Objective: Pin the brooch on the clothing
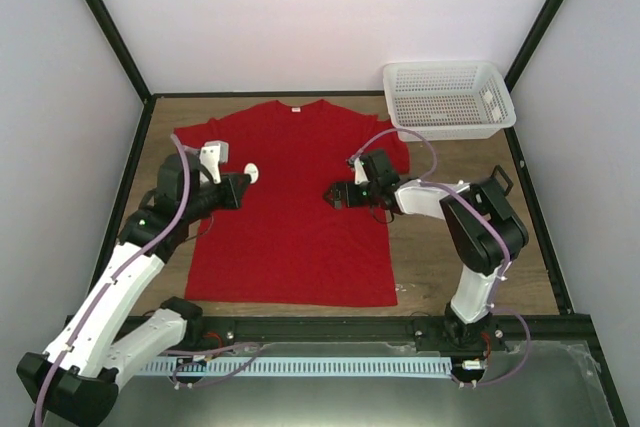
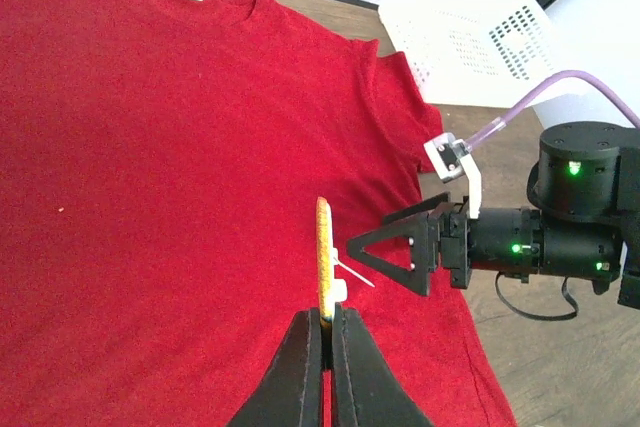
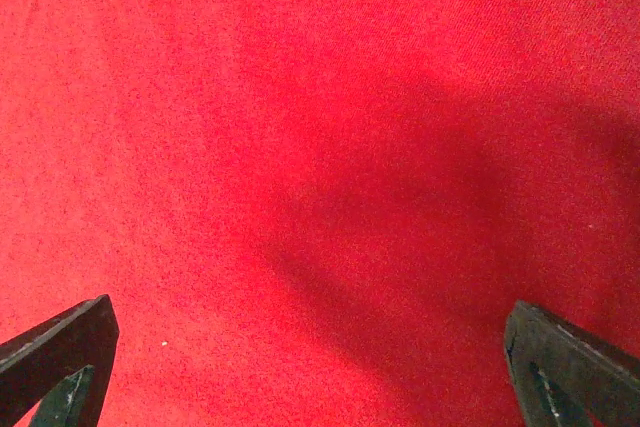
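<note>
Pinning is not yet done: the left gripper [image 2: 326,319], jaws closed on the small round pale brooch [image 2: 323,252], holds it above the flat bright red T-shirt [image 2: 150,197], facing the right gripper [image 1: 336,195], jaws spread wide.

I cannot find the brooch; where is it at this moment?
The brooch is pinched in the shut left gripper, over the red T-shirt's left part in the top view, across from the open right gripper.

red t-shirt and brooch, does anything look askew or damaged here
Nothing stands out. The red T-shirt lies spread flat on the table. The left gripper holds the brooch on edge over it, its pin sticking out toward the open right gripper.
</note>
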Controlling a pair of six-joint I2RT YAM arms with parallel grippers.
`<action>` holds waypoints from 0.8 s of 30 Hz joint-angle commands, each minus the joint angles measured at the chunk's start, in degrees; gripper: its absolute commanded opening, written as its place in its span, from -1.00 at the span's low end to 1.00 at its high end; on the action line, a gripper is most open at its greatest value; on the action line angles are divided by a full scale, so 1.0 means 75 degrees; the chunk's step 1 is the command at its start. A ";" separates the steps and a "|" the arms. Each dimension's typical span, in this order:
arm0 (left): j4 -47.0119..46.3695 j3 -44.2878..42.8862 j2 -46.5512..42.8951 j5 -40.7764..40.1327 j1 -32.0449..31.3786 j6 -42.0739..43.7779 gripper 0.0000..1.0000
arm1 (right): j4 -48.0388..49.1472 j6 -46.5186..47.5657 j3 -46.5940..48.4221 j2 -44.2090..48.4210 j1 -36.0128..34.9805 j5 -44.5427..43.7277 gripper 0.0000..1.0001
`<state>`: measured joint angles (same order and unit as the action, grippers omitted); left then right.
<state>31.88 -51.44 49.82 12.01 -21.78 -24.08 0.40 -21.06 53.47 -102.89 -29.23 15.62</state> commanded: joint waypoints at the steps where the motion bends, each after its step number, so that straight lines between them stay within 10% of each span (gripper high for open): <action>1: 0.0077 -0.0216 0.0164 -0.0039 0.0053 0.0183 -1.00 | -0.0784 0.0144 -0.0056 0.0174 0.0089 0.0193 1.00; 15: -0.0493 -0.1263 0.3684 0.3076 0.2103 0.0012 -1.00 | -0.0099 0.1313 0.3785 -0.1628 0.0016 0.2201 0.98; 24: -0.1391 -0.0884 0.3905 0.5403 0.2162 0.0988 -1.00 | -0.0194 0.2681 0.3664 -0.0812 -0.0015 0.5805 0.60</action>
<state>26.28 -60.01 81.91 41.39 -5.34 -20.64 -1.21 -6.28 82.15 -115.20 -29.06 44.05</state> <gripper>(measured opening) 0.025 0.810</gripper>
